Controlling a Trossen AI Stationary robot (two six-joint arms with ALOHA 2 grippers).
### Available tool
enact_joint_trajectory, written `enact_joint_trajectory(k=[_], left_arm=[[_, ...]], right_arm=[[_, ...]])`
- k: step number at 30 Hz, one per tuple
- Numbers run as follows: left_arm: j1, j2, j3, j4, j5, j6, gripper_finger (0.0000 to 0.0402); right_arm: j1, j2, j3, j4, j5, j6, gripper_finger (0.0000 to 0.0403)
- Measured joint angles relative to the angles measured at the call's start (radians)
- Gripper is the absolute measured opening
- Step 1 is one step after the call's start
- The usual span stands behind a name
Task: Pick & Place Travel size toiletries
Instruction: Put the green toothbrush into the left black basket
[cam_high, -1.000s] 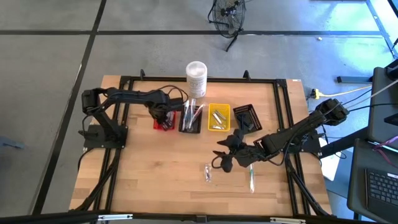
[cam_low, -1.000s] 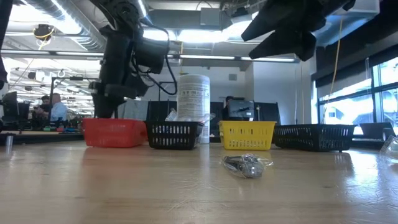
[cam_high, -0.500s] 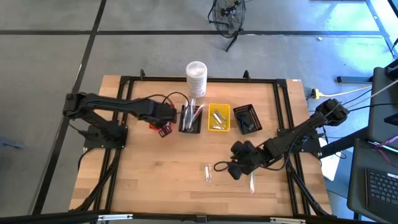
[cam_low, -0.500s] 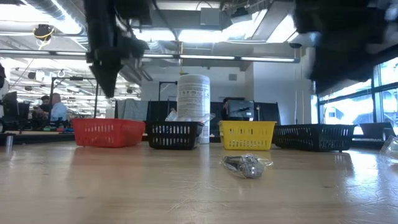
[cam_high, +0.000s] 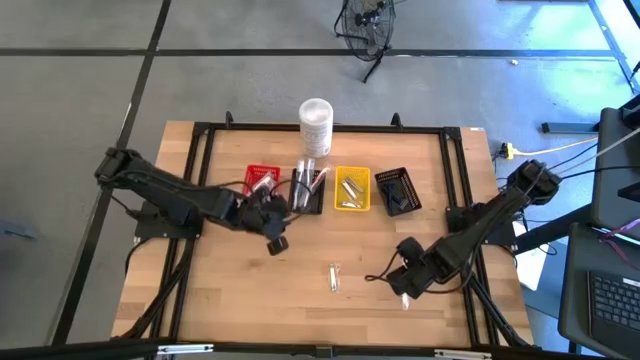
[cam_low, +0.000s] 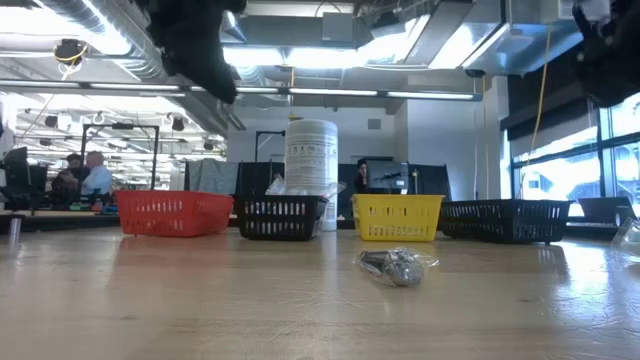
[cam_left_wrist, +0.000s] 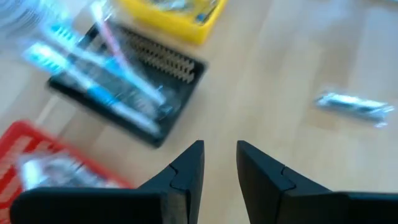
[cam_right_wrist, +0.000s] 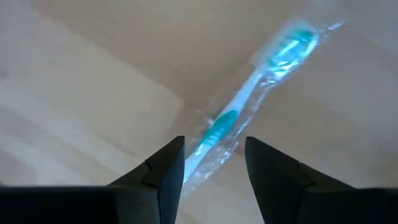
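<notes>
Four small baskets stand in a row toward the far side of the wooden table (cam_high: 240, 290), in front of a tall white container (cam_high: 315, 124): red basket (cam_high: 260, 180), black basket (cam_high: 306, 190) with wrapped toothbrushes standing out of it, yellow basket (cam_high: 351, 189) holding small pale items, and a second black basket (cam_high: 397, 190).

We note the left gripper (cam_high: 272, 230) over bare wood just in front of the red and black baskets; in its wrist view its two fingers (cam_left_wrist: 186, 171) stand slightly apart with nothing between them.

The right gripper (cam_high: 405, 285) is low over the near right part of the table. Its jaws are apart and straddle a wrapped toothbrush (cam_right_wrist: 249, 93), white with a teal head and grip, lying flat on the wood; we see no contact yet.

A small silvery wrapped piece (cam_high: 334, 277) lies alone on the table, between the two grippers.
</notes>
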Motion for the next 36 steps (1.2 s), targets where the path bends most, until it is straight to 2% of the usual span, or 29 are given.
enact_joint_trajectory(k=[3,16,23,36], left_arm=[[-0.046,0.016,0.000,0.058,-0.023,-0.002,0.0089],[-0.153,0.070,0.000,0.103,-0.089,-0.046,0.0090],[-0.179,0.090,0.000,0.118,-0.095,-0.046,0.0090],[-0.183,0.090,0.000,0.118,-0.122,-0.085,0.0091]], right_arm=[[0.007,0.022,-0.018,0.016,0.002,0.041,0.0170],[-0.028,0.132,-0.028,0.041,0.011,0.117,0.0162],[-0.047,0.185,-0.025,0.069,0.011,0.044,0.0157],[-0.055,0.189,-0.026,0.099,0.029,-0.020,0.0056]])
